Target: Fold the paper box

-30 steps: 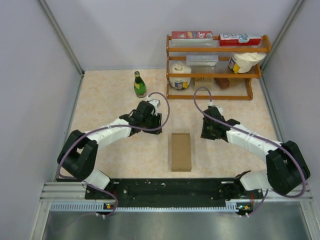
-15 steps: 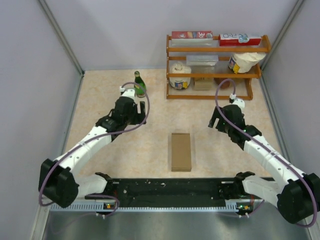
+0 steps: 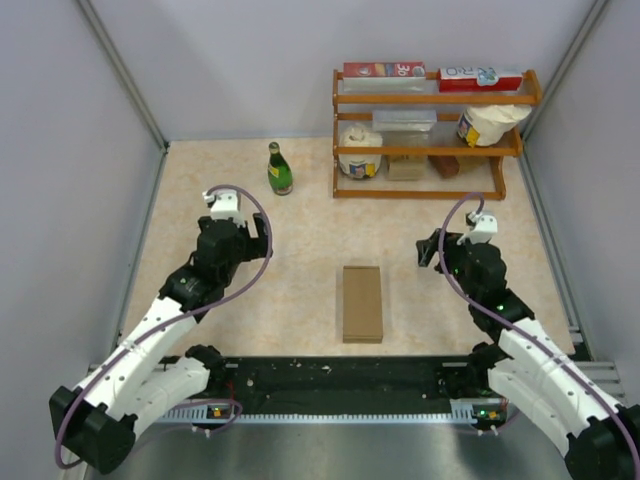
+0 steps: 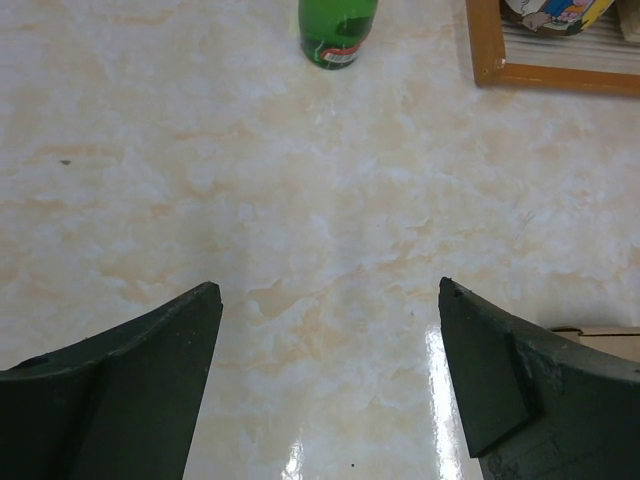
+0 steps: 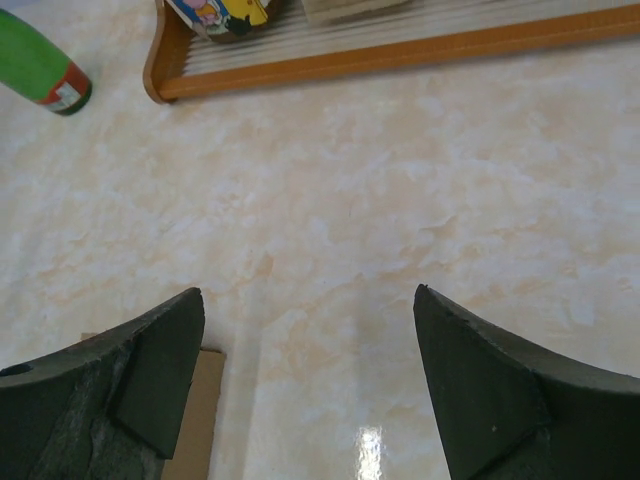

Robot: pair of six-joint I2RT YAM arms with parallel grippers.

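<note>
Item: I am logging the paper box (image 3: 362,303), plain brown cardboard, which is showing as a slim closed rectangle.
Location of item: it is lying flat on the marbled table (image 3: 300,200), centred between the two arms and near their bases, long side running away from me.
Condition of item: I am seeing no flap standing up or splayed out in the top view; the upper face is reading as one flat panel.
Left gripper (image 4: 328,288): its fingers are standing wide apart with nothing between them; it is hovering over bare table well to the left of the box, and only a sliver of cardboard is showing at the right edge of its camera.
Right gripper (image 5: 307,292): it is likewise spread wide and empty, sitting to the right of the box, with one box corner peeking in at lower left of its view.
Bystanders: a green bottle (image 3: 279,170) and a wooden rack (image 3: 420,98) of goods are standing at the far side, well apart from the box.
Done: I am judging the folding as essentially complete, since the sheet is already presenting as a box.
Left: I cannot tell whether the end flaps are tucked; that is the only point I am holding open.
</note>
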